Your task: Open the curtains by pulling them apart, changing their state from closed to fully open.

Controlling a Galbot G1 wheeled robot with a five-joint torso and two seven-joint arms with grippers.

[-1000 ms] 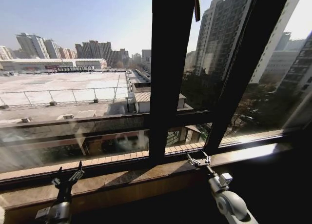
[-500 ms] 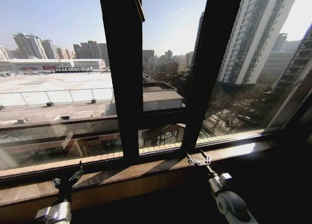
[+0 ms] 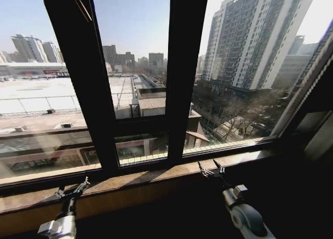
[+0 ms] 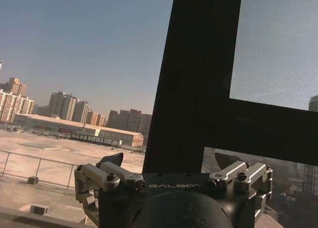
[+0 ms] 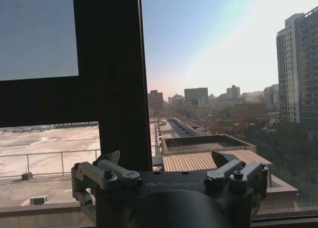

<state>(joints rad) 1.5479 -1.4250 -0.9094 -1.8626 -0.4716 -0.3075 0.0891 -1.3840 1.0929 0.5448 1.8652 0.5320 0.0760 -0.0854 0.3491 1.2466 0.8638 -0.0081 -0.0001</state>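
- 2 hands, both low in front of the window, near the sill (image 3: 156, 174), touching nothing.
- Left hand (image 3: 72, 189): at the left, over the sill's near edge; fingers spread, nothing between them. Left wrist view: same hand (image 4: 171, 163) aimed at a dark frame bar (image 4: 194, 79), sky and rooftops behind.
- Right hand (image 3: 211, 171): right of centre, just at the sill; fingers spread, empty. Right wrist view: same hand (image 5: 166, 161) facing another dark bar (image 5: 112, 74), w/ low roofs and towers beyond.
- Window: 2 thick vertical bars in head view – one leaning at the left (image 3: 86, 77), one at centre (image 3: 184, 67); 1 horizontal rail (image 3: 57, 132) low across the glass.
- Curtains: can't make out any sheer fabric over the glass; panes are bare to daylight. A dim vertical shape at the far right edge (image 3: 320, 140) – can't tell if it's cloth or wall.
- Outside: flat grey roof (image 3: 41, 90) at left, 1 tall tower block (image 3: 250, 36) at right.
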